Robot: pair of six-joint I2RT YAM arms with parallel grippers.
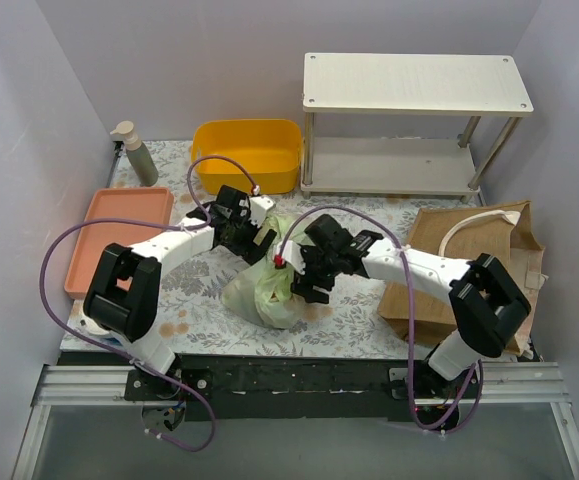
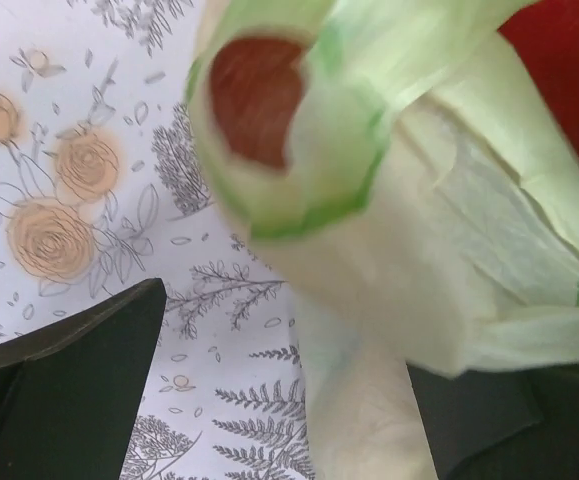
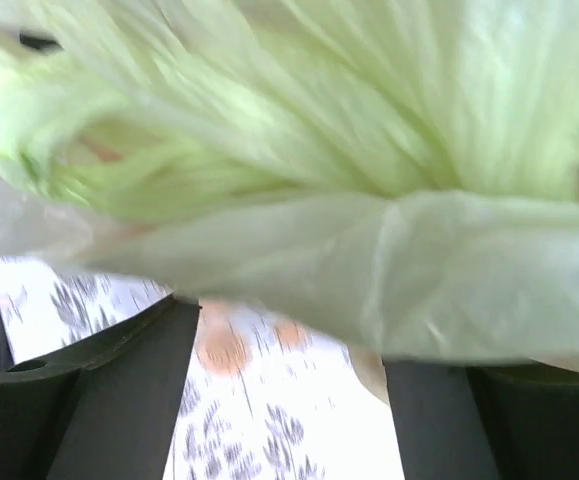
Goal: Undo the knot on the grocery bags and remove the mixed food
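The pale green plastic bag point(image 1: 267, 292) sits in a crumpled heap on the floral cloth between my arms. A small red thing point(image 1: 280, 260) shows at its top. My left gripper point(image 1: 259, 243) is at the bag's upper left. In the left wrist view it point(image 2: 284, 400) is open, with a strand of the bag point(image 2: 369, 390) running between the jaws by the right finger point(image 2: 499, 420). A loop handle point(image 2: 309, 190) and something red point(image 2: 559, 60) show above. My right gripper point(image 1: 304, 280) is open at the bag's upper right, and the bag point(image 3: 369, 200) fills the right wrist view above its fingers point(image 3: 99, 400). The brown tote point(image 1: 479, 260) lies flat at the right.
An orange basin point(image 1: 249, 155) and a soap pump bottle point(image 1: 137, 152) stand at the back. A pink tray point(image 1: 119, 235) lies at the left. A white two-tier shelf point(image 1: 414, 120) stands at the back right. Grey walls close three sides.
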